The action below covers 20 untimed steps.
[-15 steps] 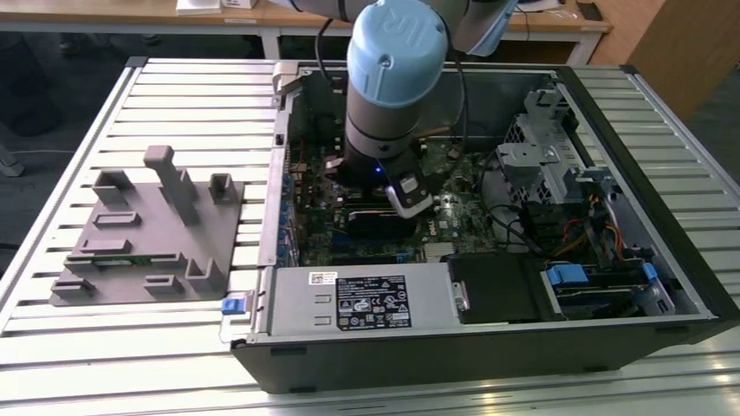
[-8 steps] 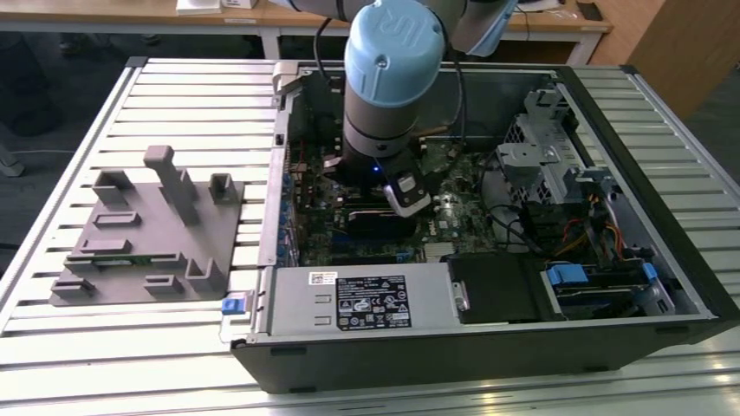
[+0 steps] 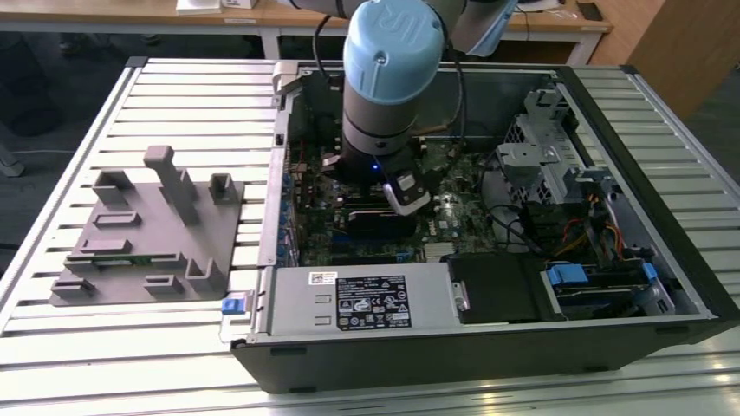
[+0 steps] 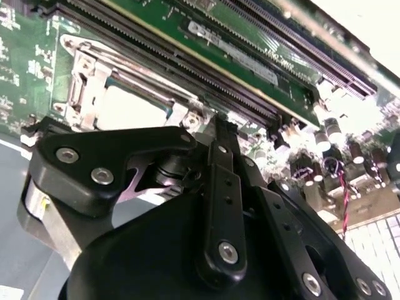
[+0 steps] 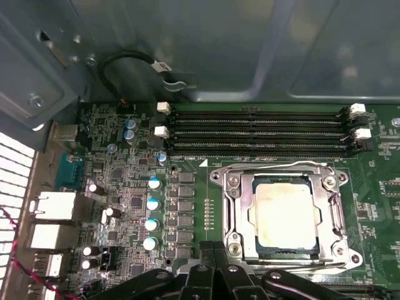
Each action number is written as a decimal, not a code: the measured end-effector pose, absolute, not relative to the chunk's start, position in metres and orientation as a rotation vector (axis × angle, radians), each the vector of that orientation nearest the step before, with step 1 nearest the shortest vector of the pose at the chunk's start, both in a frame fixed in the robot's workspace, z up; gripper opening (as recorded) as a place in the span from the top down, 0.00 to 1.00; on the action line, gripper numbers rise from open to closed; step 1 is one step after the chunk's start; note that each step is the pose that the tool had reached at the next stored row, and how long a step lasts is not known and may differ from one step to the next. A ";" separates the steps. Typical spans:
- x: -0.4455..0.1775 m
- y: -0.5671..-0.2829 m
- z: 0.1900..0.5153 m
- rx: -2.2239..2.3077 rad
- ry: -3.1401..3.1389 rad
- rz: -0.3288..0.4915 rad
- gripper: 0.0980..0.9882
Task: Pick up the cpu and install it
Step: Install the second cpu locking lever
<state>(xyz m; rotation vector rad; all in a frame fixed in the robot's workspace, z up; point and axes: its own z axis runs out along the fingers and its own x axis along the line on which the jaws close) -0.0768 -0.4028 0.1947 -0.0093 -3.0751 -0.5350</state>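
Note:
The cpu (image 5: 284, 214) is a pale silver square lying flat inside the metal socket frame (image 5: 231, 206) on the green motherboard. It also appears in the second wrist view as the cpu (image 4: 130, 112), just beyond my black fingers. My gripper (image 5: 214, 250) hangs low over the board beside the socket's edge, its two fingers pressed together and shut with nothing between them. The gripper (image 4: 219, 130) is apart from the chip. In the exterior view the arm (image 3: 387, 87) reaches straight down into the open computer case (image 3: 486, 347).
Long memory slots (image 5: 256, 132) run beside the socket, and capacitors (image 5: 152, 203) stand nearby. A grey labelled box (image 3: 359, 299) and a drive cage (image 3: 543, 152) crowd the case. A grey fixture (image 3: 151, 234) sits on the slatted table at the exterior view's left.

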 end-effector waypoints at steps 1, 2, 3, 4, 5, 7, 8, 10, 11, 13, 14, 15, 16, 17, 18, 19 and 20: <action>-0.077 -0.403 0.197 -0.009 -3.075 -0.535 0.99; -0.077 -0.403 0.199 -0.009 -3.075 -0.535 0.99; -0.077 -0.403 0.201 -0.009 -3.075 -0.535 0.99; -0.077 -0.403 0.203 -0.009 -3.075 -0.535 0.99; -0.077 -0.403 0.205 -0.009 -3.075 -0.535 0.99; -0.077 -0.403 0.209 -0.009 -3.075 -0.535 0.99; -0.077 -0.403 0.211 -0.009 -3.075 -0.535 0.99; -0.077 -0.403 0.215 -0.009 -3.075 -0.536 0.99; -0.077 -0.403 0.217 -0.009 -3.075 -0.536 0.99; -0.077 -0.403 0.223 -0.009 -3.075 -0.536 0.99; -0.077 -0.403 0.226 -0.009 -3.075 -0.536 0.99; -0.077 -0.403 0.229 -0.009 -3.075 -0.536 0.99; -0.077 -0.403 0.232 -0.009 -3.075 -0.536 0.99; -0.077 -0.403 0.236 -0.009 -3.075 -0.536 0.99; -0.077 -0.403 0.239 -0.009 -3.075 -0.536 0.99; -0.077 -0.403 0.241 -0.009 -3.075 -0.536 0.99; -0.077 -0.403 0.242 -0.009 -3.075 -0.536 0.99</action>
